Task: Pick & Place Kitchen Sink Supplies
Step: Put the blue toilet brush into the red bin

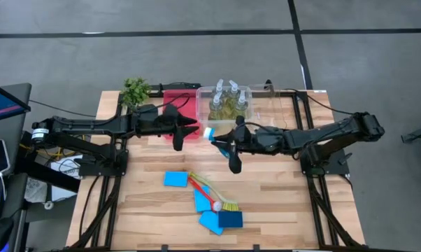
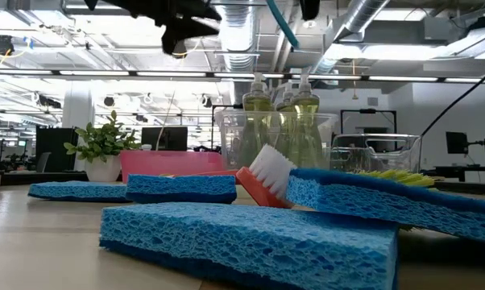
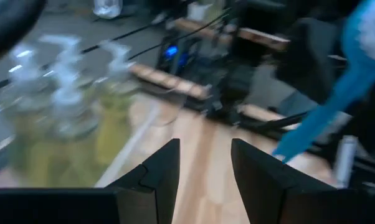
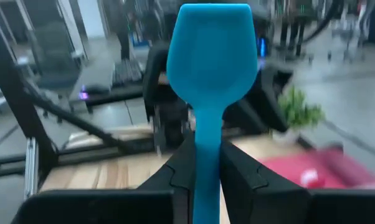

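Note:
My right gripper point(image 1: 223, 142) hovers over the table's middle, shut on a blue brush point(image 4: 209, 56) whose white-bristled head point(image 1: 209, 131) faces the left arm. My left gripper point(image 1: 189, 129) is open and holds nothing, hanging in front of the red tray point(image 1: 177, 101); the blue brush point(image 3: 324, 112) passes beside it. Several clear bottles of yellow-green liquid point(image 1: 228, 101) stand in a clear bin. On the near half of the table lie blue sponges point(image 1: 175, 179) point(image 1: 202, 201), a darker one point(image 1: 230, 218), a red brush point(image 1: 200, 190) and a yellow brush point(image 1: 223, 201). My right gripper pinches the blue brush by its handle point(image 4: 206, 149) between the two fingers point(image 4: 178, 168), just behind the head. The handle runs across the fingers and the head sticks up above them. The fingers lie roughly level, pointing toward the table's left. The brush is lifted clear of the table.
A small green plant point(image 1: 136, 89) stands at the far left corner beside the red tray. A second clear bin point(image 1: 270, 94) sits right of the bottles. The two grippers are close together at mid-table. Bare wood shows along the table's left and right sides.

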You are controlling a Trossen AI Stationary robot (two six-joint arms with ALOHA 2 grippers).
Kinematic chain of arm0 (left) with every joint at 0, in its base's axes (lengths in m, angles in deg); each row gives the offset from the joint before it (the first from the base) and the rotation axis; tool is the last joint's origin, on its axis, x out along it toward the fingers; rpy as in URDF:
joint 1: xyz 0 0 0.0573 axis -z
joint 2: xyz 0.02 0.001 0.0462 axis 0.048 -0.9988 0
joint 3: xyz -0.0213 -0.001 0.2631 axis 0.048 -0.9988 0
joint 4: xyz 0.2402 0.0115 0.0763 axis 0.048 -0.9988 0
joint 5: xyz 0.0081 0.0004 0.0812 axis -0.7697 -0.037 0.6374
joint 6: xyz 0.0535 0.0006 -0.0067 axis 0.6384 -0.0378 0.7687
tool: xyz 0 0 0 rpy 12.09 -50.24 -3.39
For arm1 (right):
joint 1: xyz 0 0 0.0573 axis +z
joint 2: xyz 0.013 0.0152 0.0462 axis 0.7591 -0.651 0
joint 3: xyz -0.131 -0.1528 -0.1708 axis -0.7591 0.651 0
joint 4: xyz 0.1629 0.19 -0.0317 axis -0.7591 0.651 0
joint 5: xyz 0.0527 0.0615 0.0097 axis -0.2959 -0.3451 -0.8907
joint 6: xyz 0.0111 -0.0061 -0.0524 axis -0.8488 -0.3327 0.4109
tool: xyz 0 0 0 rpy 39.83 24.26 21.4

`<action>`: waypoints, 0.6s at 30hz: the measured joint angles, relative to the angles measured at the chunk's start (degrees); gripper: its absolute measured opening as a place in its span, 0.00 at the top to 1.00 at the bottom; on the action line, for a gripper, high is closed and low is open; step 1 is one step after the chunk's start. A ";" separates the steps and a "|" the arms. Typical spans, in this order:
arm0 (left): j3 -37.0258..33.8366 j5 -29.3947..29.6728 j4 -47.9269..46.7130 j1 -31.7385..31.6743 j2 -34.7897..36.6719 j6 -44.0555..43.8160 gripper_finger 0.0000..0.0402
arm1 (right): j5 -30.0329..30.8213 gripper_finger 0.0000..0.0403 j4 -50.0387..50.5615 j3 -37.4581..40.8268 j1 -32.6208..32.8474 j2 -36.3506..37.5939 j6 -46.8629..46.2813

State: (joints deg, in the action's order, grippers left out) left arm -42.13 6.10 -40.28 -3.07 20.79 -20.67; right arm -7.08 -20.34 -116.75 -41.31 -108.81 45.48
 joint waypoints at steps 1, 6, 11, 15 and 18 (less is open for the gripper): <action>0.00 -1.55 1.21 0.00 0.00 0.49 0.64 | -0.03 0.89 -1.56 0.00 0.00 0.00 0.85; 0.00 -5.54 4.02 0.02 0.00 1.23 0.64 | -0.93 0.89 -8.13 0.00 0.00 0.00 2.76; 0.00 -6.97 4.36 0.02 0.00 1.10 0.64 | -6.02 0.89 -15.55 0.00 0.00 -0.02 4.69; 0.00 -9.95 6.18 0.00 0.00 1.08 0.64 | -9.19 0.89 -20.16 -0.02 0.00 -0.02 5.36; 0.00 -13.40 9.54 -0.12 0.00 1.08 0.64 | -10.62 0.89 -21.99 -0.02 0.00 -0.02 5.36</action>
State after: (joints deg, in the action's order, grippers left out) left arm -42.13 -7.31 -30.74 -3.19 20.79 -19.60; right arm -17.69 -42.33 -116.77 -41.31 -108.83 50.85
